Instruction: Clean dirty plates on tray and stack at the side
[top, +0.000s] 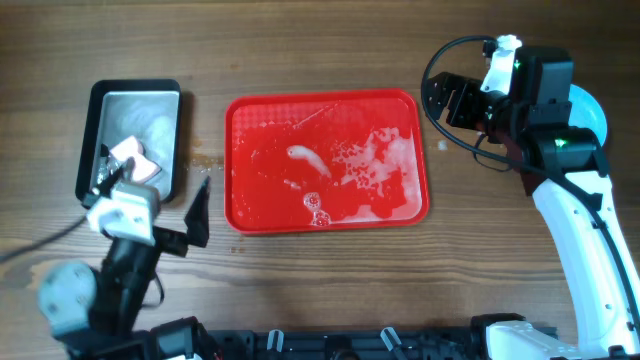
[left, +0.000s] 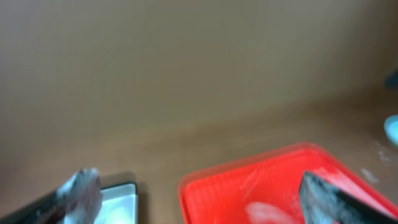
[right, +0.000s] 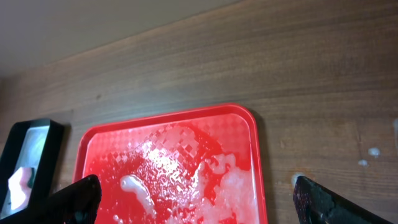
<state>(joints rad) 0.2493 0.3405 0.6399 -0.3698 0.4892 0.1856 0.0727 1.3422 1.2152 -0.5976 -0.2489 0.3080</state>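
Note:
The red tray (top: 410, 205) lies mid-table, wet with white foam (top: 385, 160), and holds no plates. A pale turquoise plate edge (top: 593, 108) shows on the table right of the tray, mostly hidden behind my right arm. I cannot tell how many plates lie there. My right gripper (top: 455, 100) hovers open just off the tray's far right corner. Its wrist view looks down on the tray (right: 168, 116) between empty fingers (right: 74, 202). My left gripper (top: 152, 192) stands open and empty at the front left, between the tin and the tray (left: 249, 186).
A black-rimmed metal tin (top: 92, 140) sits left of the tray with a pale sponge or cloth (top: 135, 158) inside. Small foam specks dot the wood by the tray's right side (right: 373, 151). The left wrist view is blurred.

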